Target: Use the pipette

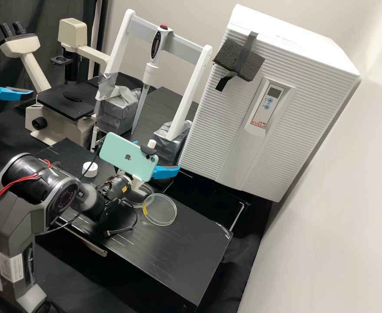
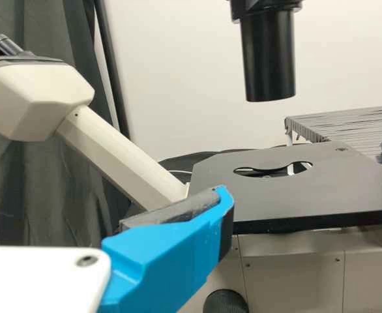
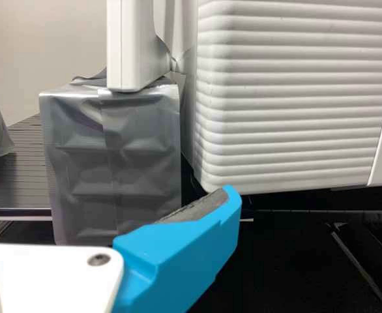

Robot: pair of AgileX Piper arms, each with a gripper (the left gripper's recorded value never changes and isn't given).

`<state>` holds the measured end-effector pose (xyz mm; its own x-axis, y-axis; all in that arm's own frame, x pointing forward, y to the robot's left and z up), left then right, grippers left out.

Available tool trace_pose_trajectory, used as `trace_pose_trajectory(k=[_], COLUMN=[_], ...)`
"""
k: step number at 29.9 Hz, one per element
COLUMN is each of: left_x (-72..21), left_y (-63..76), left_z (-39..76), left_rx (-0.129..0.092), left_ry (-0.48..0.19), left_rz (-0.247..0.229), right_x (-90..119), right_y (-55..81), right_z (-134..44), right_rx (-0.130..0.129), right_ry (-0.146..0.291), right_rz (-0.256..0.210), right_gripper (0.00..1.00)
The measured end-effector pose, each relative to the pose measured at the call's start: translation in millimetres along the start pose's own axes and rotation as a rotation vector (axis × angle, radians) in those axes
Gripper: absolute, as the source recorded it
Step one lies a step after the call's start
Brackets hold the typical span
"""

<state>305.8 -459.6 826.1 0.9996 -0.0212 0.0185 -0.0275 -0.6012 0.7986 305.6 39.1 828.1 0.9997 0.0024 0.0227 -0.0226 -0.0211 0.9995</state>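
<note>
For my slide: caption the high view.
Pipette hanging untouched in its white stand; right pincer near the petri dish.

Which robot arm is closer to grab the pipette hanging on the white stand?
Probably right: the right claw sits by the stand's taped base, near the pipette. The left claw is beside the microscope.

The black bench (image 1: 12,143) carries a microscope (image 1: 56,115) at the back left. Beside it is a pipette stand (image 1: 192,87) on two taped blocks (image 1: 115,108), with a white ribbed unit (image 1: 260,108) to the right. In front lies a black board (image 1: 169,252), bearing a petri dish (image 1: 159,209) and a white cap (image 1: 89,169).
</note>
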Motion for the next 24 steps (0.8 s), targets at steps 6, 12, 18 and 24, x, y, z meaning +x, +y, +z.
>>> trace_pose_trajectory(k=[6,12,18,24], left_x=[0.0,-0.5,-8.6,-14.3], left_y=[0.0,1.6,20.3,55.8], left_z=[0.0,1.6,24.4,66.8], left_rx=[0.0,0.001,-0.025,-0.048], left_ry=[0.0,-0.007,-0.098,-0.271], left_rz=[0.0,0.005,0.064,0.18], right_x=[0,0,0,0], right_y=[0.0,0.0,0.0,0.0], right_z=[0.0,0.0,0.0,0.0], right_rx=[0.0,0.0,0.0,0.0], right_ry=[0.0,0.0,0.0,0.0], right_rz=[0.0,0.0,0.0,0.0], right_gripper=[1.0,1.0,1.0,1.0])
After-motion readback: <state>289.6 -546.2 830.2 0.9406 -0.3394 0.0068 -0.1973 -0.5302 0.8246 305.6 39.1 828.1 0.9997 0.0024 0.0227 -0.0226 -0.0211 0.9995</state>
